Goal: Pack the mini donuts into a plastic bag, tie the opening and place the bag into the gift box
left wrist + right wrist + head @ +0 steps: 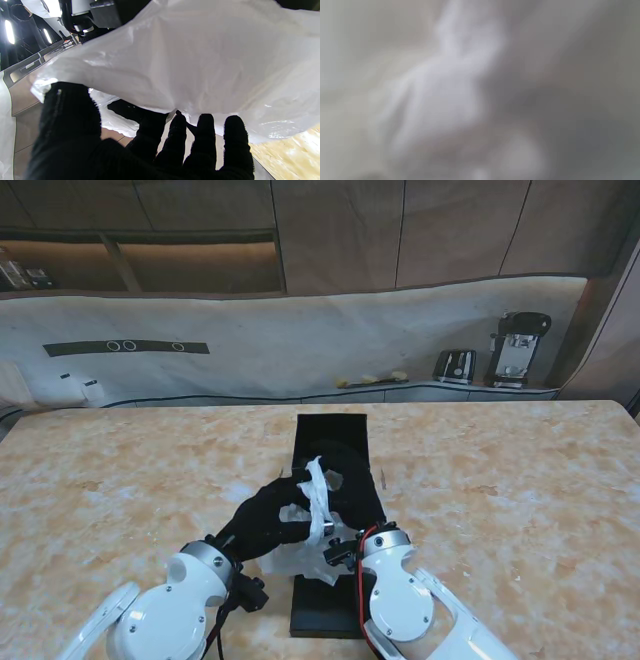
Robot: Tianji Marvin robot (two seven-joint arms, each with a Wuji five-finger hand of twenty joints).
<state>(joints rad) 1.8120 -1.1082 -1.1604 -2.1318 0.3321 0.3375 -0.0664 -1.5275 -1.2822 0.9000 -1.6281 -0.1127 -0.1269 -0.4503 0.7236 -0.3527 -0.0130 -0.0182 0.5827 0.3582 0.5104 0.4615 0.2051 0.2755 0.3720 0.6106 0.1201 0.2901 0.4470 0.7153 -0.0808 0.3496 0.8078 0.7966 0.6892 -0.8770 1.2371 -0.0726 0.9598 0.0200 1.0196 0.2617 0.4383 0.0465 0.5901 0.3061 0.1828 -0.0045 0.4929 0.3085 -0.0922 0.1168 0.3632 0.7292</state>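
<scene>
- You are looking at a white plastic bag [305, 550] held up between the two hands, partly over the black gift box [335, 480] on the table [520, 490].
- One thin strip of the bag is sticking up over the box.
- The left hand [270, 515] is wearing a black glove and is open under the bag. In the left wrist view its fingers [232, 140] are spread under the edge of the plastic.
- The right hand is in view beside the strip, but you cannot tell if it is gripping or loose. Its wrist view is showing only a white blur.
- You cannot see any donuts here.
- The bag is looking very light, thin and floppy. It is probably slippery too, and it may tear if you pull hard.
- You are better off pinching it by the bunched edge near the opening, not by the flat middle.
- If donuts are inside, they are likely soft and easy to squash, so be gentle.
</scene>
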